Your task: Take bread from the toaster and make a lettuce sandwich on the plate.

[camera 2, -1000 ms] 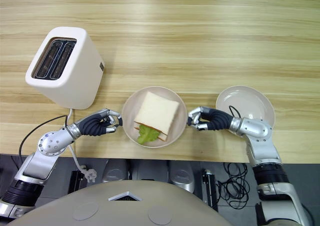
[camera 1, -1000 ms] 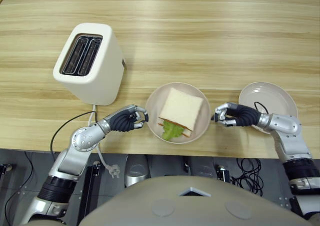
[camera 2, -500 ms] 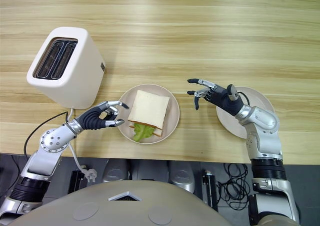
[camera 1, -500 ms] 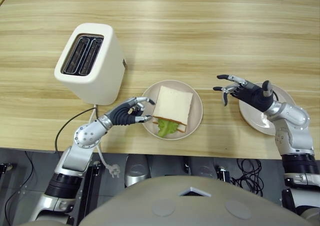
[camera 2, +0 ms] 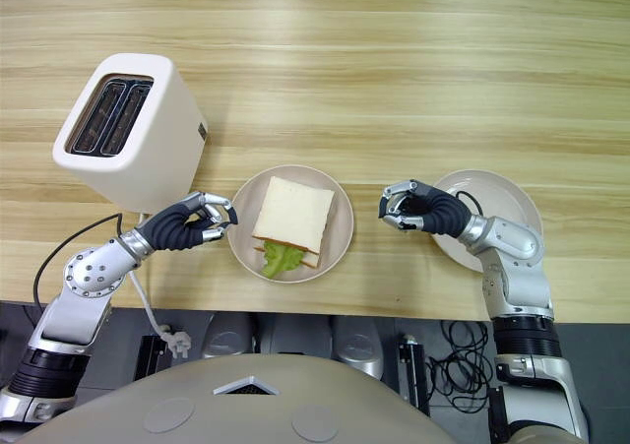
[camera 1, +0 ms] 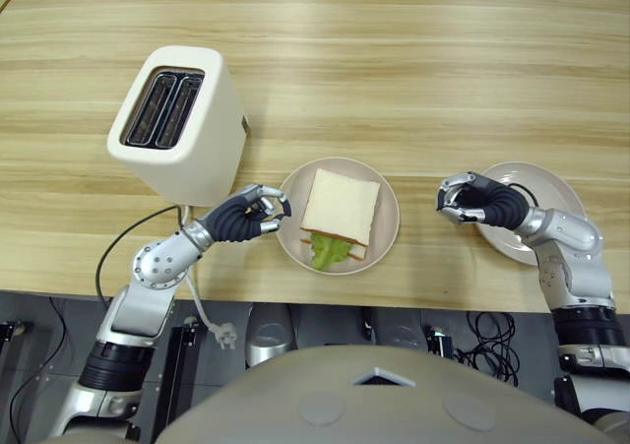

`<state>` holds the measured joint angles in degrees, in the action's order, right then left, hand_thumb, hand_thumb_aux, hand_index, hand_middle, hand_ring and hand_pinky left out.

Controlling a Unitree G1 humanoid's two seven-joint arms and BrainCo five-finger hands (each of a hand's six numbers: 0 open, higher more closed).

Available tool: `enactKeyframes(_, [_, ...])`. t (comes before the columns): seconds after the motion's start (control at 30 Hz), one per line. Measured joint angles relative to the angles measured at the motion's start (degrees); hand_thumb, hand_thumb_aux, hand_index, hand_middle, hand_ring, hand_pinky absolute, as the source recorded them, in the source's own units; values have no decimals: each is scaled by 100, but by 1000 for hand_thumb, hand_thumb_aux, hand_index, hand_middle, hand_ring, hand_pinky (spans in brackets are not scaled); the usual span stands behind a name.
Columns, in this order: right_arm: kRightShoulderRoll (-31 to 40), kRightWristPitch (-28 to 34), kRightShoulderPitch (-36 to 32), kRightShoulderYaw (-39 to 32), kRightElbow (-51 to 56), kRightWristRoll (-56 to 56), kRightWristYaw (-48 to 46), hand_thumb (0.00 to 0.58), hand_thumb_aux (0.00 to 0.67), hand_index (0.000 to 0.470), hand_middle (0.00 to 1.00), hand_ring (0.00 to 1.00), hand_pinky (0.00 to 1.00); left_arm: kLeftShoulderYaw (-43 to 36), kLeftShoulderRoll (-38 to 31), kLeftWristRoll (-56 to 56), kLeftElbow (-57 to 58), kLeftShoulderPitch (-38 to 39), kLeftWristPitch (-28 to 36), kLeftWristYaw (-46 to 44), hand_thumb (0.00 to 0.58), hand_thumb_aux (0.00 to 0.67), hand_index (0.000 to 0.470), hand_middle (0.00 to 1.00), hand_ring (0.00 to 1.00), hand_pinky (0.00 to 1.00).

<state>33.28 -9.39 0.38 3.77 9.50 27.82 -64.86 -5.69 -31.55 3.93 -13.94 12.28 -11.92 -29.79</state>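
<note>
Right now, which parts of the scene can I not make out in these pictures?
- Toaster slots, both views: dark inside, bottoms hidden.
- Lettuce, both views: mostly covered by the top slice.
- Side plate, left eye view: partly covered by the right hand and its arm.
- Left hand against sandwich plate: contact unclear.

Looks like a robot test lab staged as a kitchen. Pale wood-grain counter (camera 1: 413, 60) carries a cream toaster (camera 1: 197, 139), a plate (camera 1: 392, 222) and a second plate (camera 1: 551, 190). Toaster plug (camera 1: 224, 338) hangs loose past the near edge. Below the edge: grey floor (camera 1: 39, 316), tangled black cables (camera 1: 489, 331), metal gear.
</note>
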Motion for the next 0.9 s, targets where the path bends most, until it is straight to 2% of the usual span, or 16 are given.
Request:
enactKeyframes(0.43, [-39, -25, 14, -84, 50, -238, -102, 580, 670, 460, 1000, 1000, 1000, -18, -184, 2, 155, 127, -5, -169, 580, 670, 460, 1000, 1000, 1000])
enactKeyframes(0.7, [271, -875, 210, -631, 449, -1568, -26, 580, 670, 460, 1000, 1000, 1000, 170, -831, -3, 389, 537, -5, -556, 580, 670, 460, 1000, 1000, 1000])
enactKeyframes(0.9, [396, -1561, 173, -948, 827, -2492, 388, 580, 670, 460, 1000, 1000, 1000, -96, -796, 378, 701, 436, -60, -568, 580, 670, 460, 1000, 1000, 1000])
